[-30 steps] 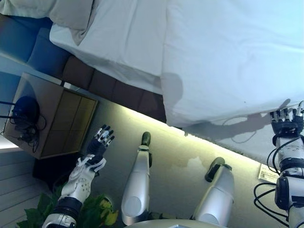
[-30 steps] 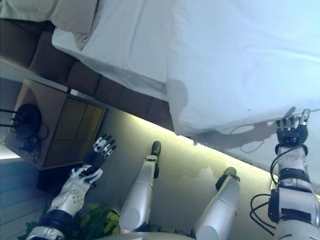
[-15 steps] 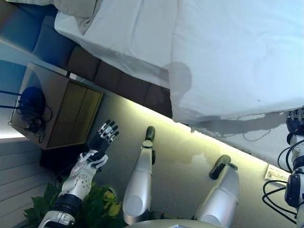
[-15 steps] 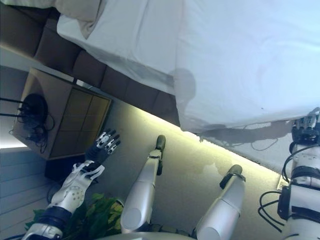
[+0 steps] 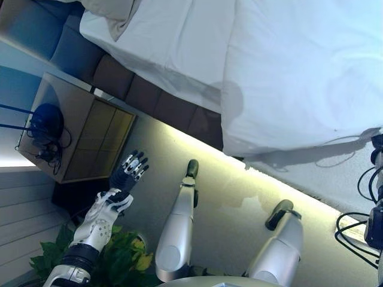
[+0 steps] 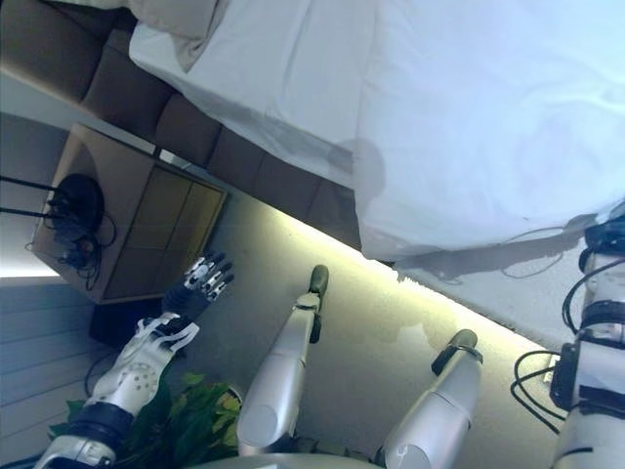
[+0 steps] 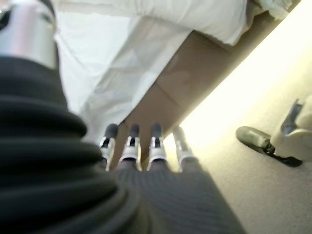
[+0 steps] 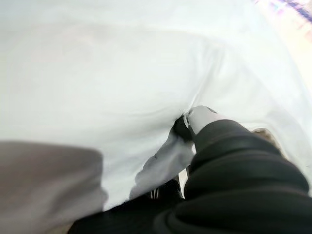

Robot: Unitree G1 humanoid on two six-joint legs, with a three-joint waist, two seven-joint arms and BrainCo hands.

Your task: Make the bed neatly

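A white duvet (image 5: 299, 72) covers the right part of the bed, and its near edge hangs over the bed's side. To its left lies the bare white sheet (image 5: 173, 48), with a beige pillow (image 5: 111, 9) at the head end. My right hand (image 6: 605, 236) is at the duvet's near edge by the view's right border. In the right wrist view its thumb (image 8: 200, 117) pinches a fold of the duvet (image 8: 122, 73). My left hand (image 5: 128, 173) hangs open in the air over the floor, away from the bed, its fingers (image 7: 129, 146) straight.
The brown padded bed base (image 5: 149, 98) runs along the bed's side, with lit floor below it. A wooden nightstand (image 5: 84, 137) at the left carries a dark object with cables (image 5: 45, 122). A green plant (image 5: 119, 263) stands near my left arm.
The camera has shifted, so the whole scene sits slightly higher and farther right. My right hand has moved right to the view's border with the duvet's edge. The left hand has barely moved.
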